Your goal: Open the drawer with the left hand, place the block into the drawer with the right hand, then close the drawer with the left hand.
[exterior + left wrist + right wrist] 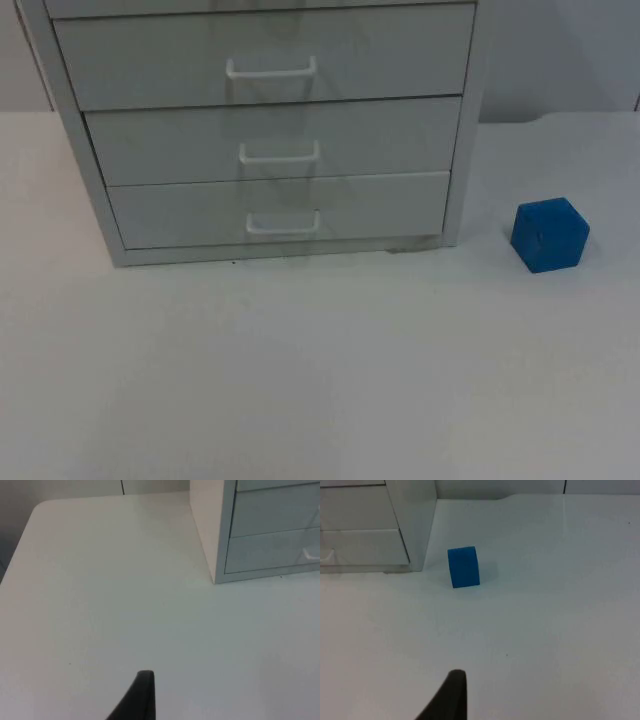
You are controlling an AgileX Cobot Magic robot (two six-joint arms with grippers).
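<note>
All the drawers in view of the white metal drawer cabinet [270,140] are shut and the small blue cube block [549,234] sits on the table beside it — the left gripper [142,695], fingers' spread impossible to judge, should approach a white loop handle [271,70] squarely and pull straight.

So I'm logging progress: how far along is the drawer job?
Nothing looks done yet. All the drawers in view of the cabinet are shut, and the blue block sits on the table to the cabinet's right, apart from it. Nothing is in hand: the left gripper and right gripper hang over bare table, holding nothing. Still left: opening a drawer, putting the block in, closing it.
</note>
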